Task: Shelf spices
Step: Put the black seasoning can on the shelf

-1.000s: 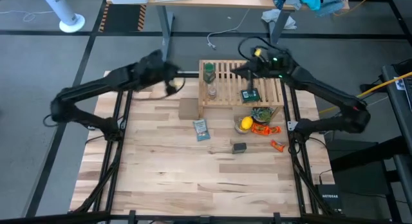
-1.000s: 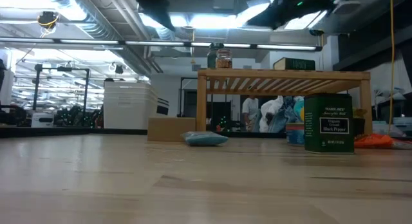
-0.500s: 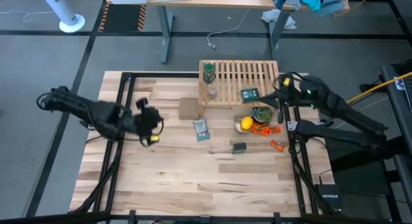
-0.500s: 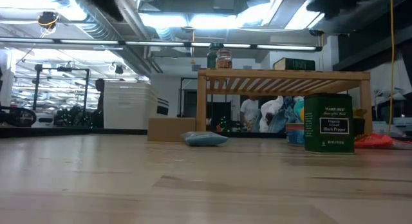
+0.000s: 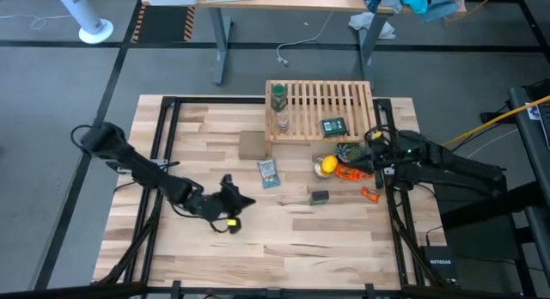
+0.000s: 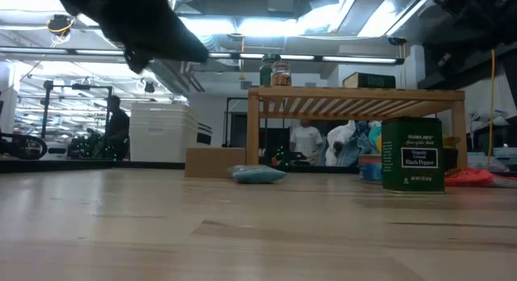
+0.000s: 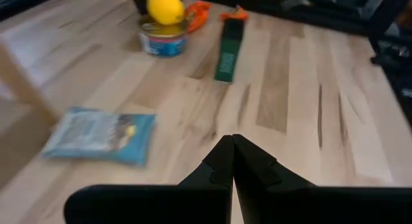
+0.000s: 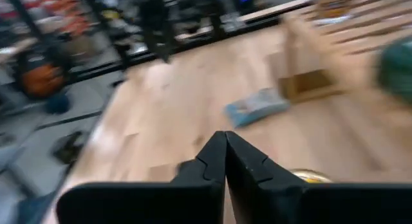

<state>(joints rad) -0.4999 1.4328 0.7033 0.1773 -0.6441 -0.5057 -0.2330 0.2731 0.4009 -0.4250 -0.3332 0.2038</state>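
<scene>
Left tool (image 5: 230,202), shut and empty, hangs above the table, short of the tin (image 5: 320,197); approaching shut, it may knock it over.

Pale wooden shelf (image 5: 320,110) of light parallel slats on a light-grained table (image 5: 275,239). Green bottle (image 5: 278,96) — dark cap; clear jar (image 5: 283,122); green-labelled tin (image 5: 333,125); dark green tin (image 6: 412,154) with a white-lettered label. Bright yellow lemon (image 5: 328,166), blue-and-white packet (image 5: 268,172), brown cardboard box (image 5: 250,145) — orange wrappers (image 5: 352,172) nearby. Black closed grippers (image 7: 231,161) (image 8: 224,161).

Both end effectors closed: left (image 5: 234,202), right (image 5: 347,161).
</scene>
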